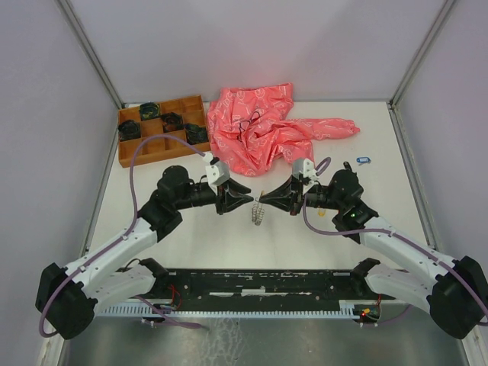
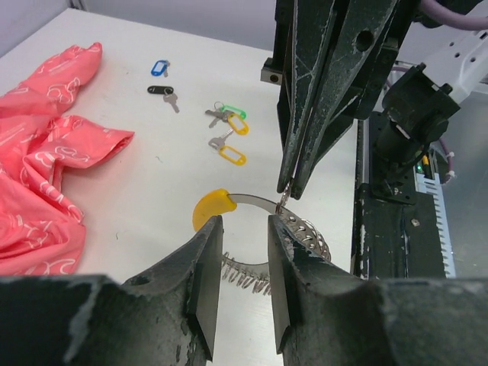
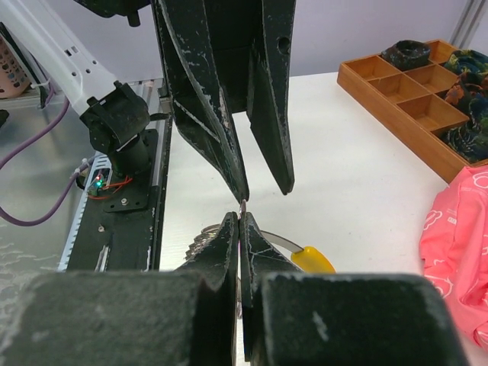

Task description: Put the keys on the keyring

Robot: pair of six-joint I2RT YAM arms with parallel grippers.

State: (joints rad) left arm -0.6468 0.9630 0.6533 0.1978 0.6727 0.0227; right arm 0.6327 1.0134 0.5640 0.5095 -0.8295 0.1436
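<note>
Treat this step as opening the keyring (image 2: 309, 232) to take a first key. See it at mid-desk (image 1: 229, 244), between the two arms. It hangs free above the desk.

Note the right gripper (image 2: 285, 192) pressed together on the ring's thin wire end, just beside the yellow segment (image 2: 212, 207). Note the left gripper (image 2: 242, 229) with jaws apart and nothing between them, poised beside the ring's held end.

Hold the right clamp firm and steady, so the wire end does not slip from those narrow tips. Bring the left gripper sideways around the wire close to the pinch, not onto the yellow segment. Close only once the wire sits squarely between the fingers. Then draw the two apart gently along the coil, just enough to part the end from the loop. Avoid twisting, which would probably spring the wire loose. Expect the coil to flex and snap back.

Look for the keys (image 2: 227, 118) further right on the desk, well apart from the ring, with blue and black tags farthest and green and yellow nearer. Plan for one gripper leaving the ring to fetch a key, and leave the opened end easy to reach. Stay clear of the pink cloth (image 1: 259, 130) at the far side.
</note>
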